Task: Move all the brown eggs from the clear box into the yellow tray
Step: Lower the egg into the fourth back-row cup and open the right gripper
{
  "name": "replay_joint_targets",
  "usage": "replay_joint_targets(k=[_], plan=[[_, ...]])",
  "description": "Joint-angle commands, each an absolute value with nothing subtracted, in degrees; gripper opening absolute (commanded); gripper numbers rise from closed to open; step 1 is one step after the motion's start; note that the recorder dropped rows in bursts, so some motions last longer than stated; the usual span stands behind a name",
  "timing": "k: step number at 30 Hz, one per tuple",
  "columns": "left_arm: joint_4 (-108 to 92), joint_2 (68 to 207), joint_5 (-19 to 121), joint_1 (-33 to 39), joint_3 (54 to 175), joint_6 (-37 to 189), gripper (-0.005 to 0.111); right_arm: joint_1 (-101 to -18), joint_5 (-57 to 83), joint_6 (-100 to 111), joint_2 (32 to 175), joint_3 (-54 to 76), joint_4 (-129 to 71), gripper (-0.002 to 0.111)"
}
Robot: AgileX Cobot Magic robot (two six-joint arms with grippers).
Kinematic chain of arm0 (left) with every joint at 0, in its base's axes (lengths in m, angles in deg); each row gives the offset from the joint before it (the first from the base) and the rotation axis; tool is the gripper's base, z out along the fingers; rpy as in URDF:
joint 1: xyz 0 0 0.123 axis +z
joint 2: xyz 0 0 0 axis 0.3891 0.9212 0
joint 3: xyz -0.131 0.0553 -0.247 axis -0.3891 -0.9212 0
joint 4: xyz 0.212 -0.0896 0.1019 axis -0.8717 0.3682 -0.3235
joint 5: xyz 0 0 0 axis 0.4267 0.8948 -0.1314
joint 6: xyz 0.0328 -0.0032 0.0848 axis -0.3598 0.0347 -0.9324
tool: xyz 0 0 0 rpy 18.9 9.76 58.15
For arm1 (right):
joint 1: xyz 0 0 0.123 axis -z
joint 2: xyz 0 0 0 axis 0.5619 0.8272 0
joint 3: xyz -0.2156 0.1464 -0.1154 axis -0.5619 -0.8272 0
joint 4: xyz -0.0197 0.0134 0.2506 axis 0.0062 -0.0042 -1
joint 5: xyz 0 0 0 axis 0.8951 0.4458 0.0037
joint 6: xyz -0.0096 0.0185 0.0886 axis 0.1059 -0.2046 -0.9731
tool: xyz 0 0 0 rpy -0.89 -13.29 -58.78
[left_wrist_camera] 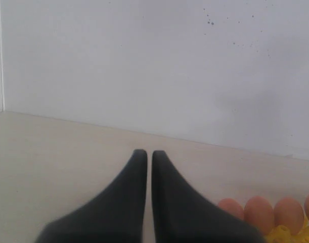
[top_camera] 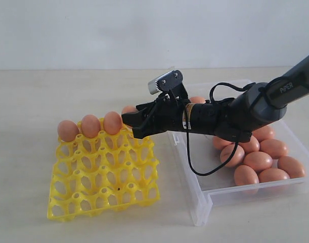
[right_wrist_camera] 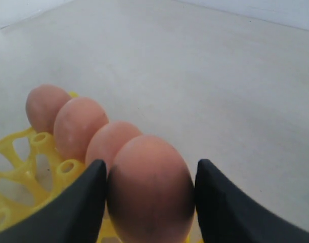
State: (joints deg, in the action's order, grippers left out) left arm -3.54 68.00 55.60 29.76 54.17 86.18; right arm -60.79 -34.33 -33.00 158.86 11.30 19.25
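The right claw (top_camera: 131,121) pinches one brown egg (top_camera: 128,109) between its dark fingers (right_wrist_camera: 76,205) at the far right corner of the yellow tray (top_camera: 103,190). In the right wrist view, the egg fills the gap between the fingers and sits in line with the back row. Whether it rests in its cup cannot be told.

Beside it, three eggs (top_camera: 90,125) stand upright in the cups of that far row, touching or nearly touching one another. The other rows of the lattice show only open cups and posts.

The black arm (top_camera: 245,109) stretches from the right, low over the clear box (top_camera: 200,205), crossing its left wall to reach the tray. A black cable (top_camera: 194,164) loops down from the arm toward the box floor. A narrow strip of surface (top_camera: 33,91) separates the tray from the box; to the left of the tray and in front of it the pale surface lies open, and it runs back to a white wall (top_camera: 144,30).

Inside the box, loose eggs (top_camera: 257,161) crowd the right side, lying against each other. At least eight show, and the arm hides part of the far side.

The left claw (left_wrist_camera: 144,154), seen only from its own wrist camera, hangs with fingers pressed nearly together on nothing, above bare surface. The row of eggs shows at the edge of that view.
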Motion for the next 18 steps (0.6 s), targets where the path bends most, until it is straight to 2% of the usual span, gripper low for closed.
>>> replay_joint_targets(k=[1, 18], plan=[[-3.03, 67.85, 55.47, 29.66, 53.97, 86.70, 0.004, -60.68, -31.76, -33.24, 159.06, 10.94, 19.37, 0.045], [-3.03, 67.85, 55.47, 29.66, 53.97, 86.70, 0.004, -60.68, -31.14, -32.58, 159.06, 10.94, 17.66, 0.045]])
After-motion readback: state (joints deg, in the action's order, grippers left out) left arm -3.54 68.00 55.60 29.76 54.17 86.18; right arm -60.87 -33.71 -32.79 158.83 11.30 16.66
